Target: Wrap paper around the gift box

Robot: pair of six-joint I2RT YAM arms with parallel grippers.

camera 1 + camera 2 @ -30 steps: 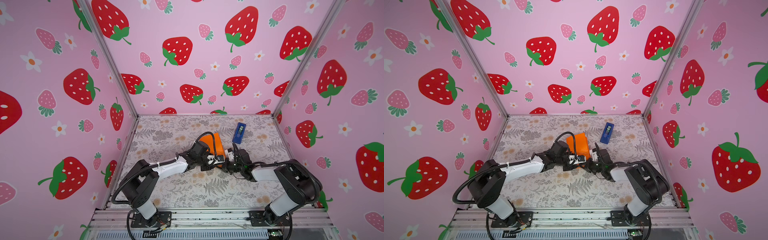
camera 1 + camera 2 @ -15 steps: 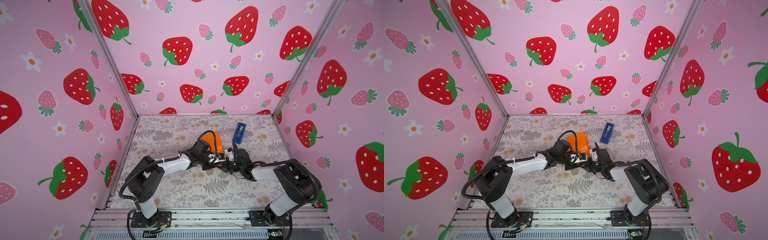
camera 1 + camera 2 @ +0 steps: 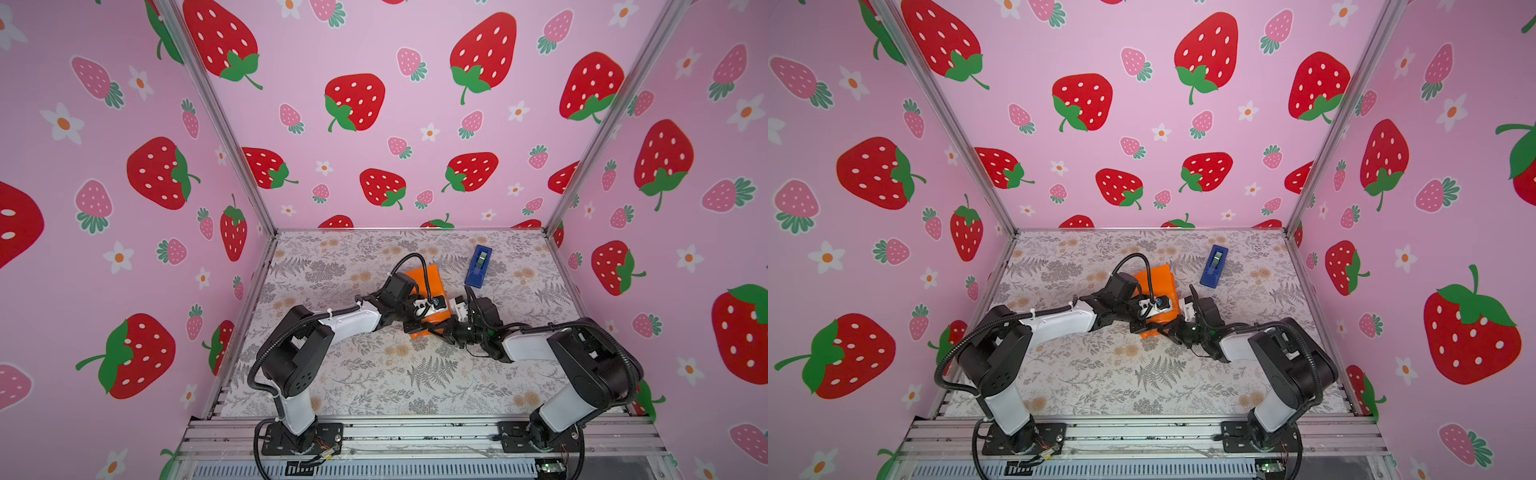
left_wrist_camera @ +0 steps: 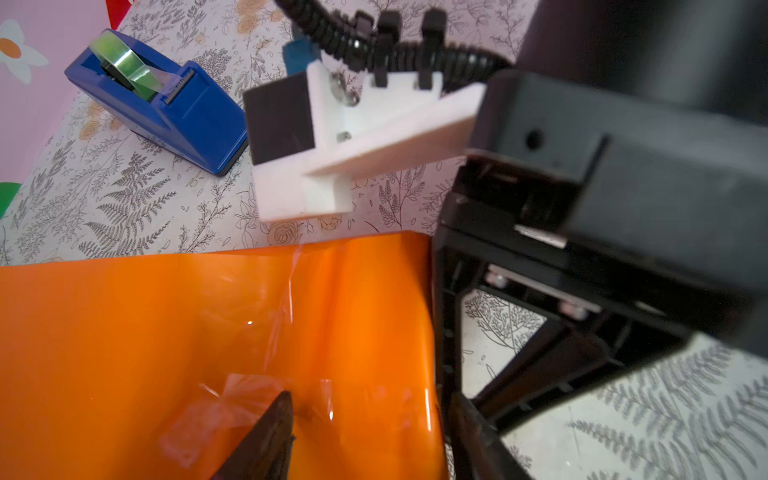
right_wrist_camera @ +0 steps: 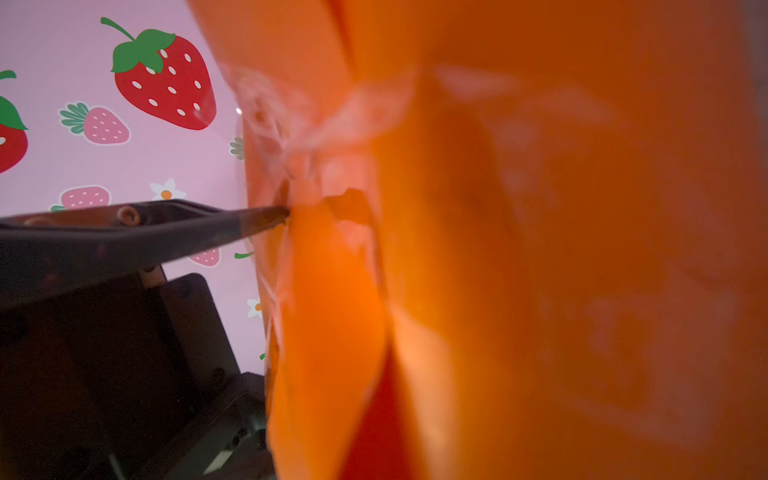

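The gift box is hidden inside the orange paper [image 3: 426, 277] [image 3: 1156, 279], which stands as a folded parcel mid-table. My left gripper [image 3: 417, 318] [image 4: 370, 432] is open over the parcel's near end, with one fingertip on taped paper [image 4: 145, 332] and the other past the paper's edge. My right gripper [image 3: 436, 330] [image 3: 1167, 328] sits at the parcel's near corner. Its fingers [image 4: 445, 316] lie along the paper's edge. In the right wrist view the paper [image 5: 540, 208] fills most of the frame and only one of those jaws shows, so I cannot tell whether they hold it.
A blue tape dispenser [image 3: 478, 266] [image 3: 1214, 266] [image 4: 166, 116] stands behind and right of the parcel. The floral table covering [image 3: 374, 374] runs to pink strawberry walls on three sides. Both arms' bases sit on the metal rail at the front.
My left gripper's jaws have spread wider over the parcel's near end, and the left arm has shifted slightly. The right arm has not moved.
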